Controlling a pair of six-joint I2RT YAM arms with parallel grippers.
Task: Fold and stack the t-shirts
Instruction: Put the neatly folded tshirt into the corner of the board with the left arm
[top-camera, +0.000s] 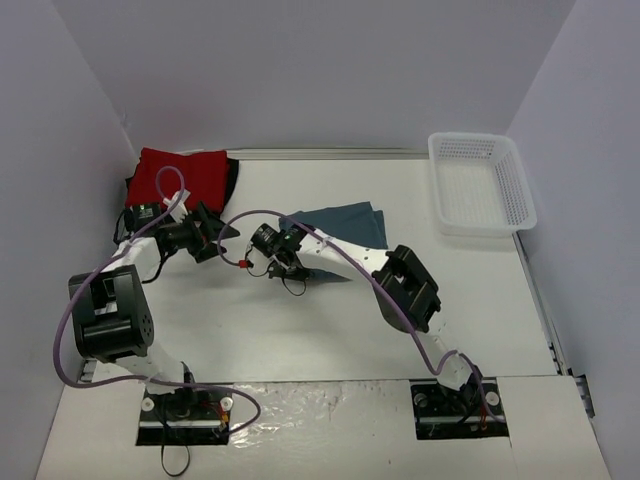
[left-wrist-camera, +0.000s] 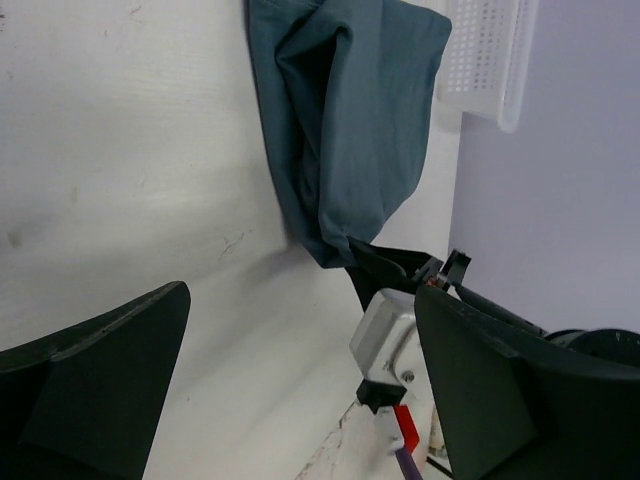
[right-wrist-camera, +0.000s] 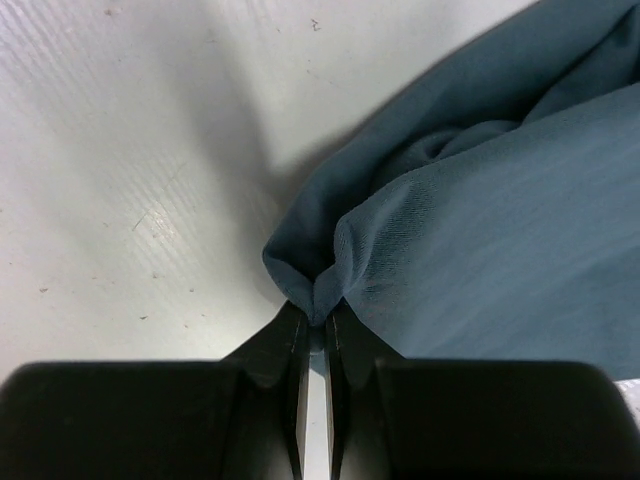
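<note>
The teal t-shirt (top-camera: 345, 224) lies bunched on the middle of the white table (top-camera: 300, 335). My right gripper (top-camera: 283, 258) is shut on a fold at its near left edge. The right wrist view shows the jaws (right-wrist-camera: 317, 318) pinching that fold of teal cloth (right-wrist-camera: 500, 200), lifted a little off the table. My left gripper (top-camera: 216, 236) is open and empty just left of it. In the left wrist view its fingers (left-wrist-camera: 95, 385) stand wide apart and the teal shirt (left-wrist-camera: 350, 130) lies ahead. The red t-shirt (top-camera: 185, 175) lies folded at the back left on the black t-shirt (top-camera: 232, 180).
A white lattice basket (top-camera: 480, 185) stands at the back right; it also shows in the left wrist view (left-wrist-camera: 490, 60). Walls close in the table on the left, back and right. The right arm's elbow (top-camera: 405, 285) hangs over the table's middle.
</note>
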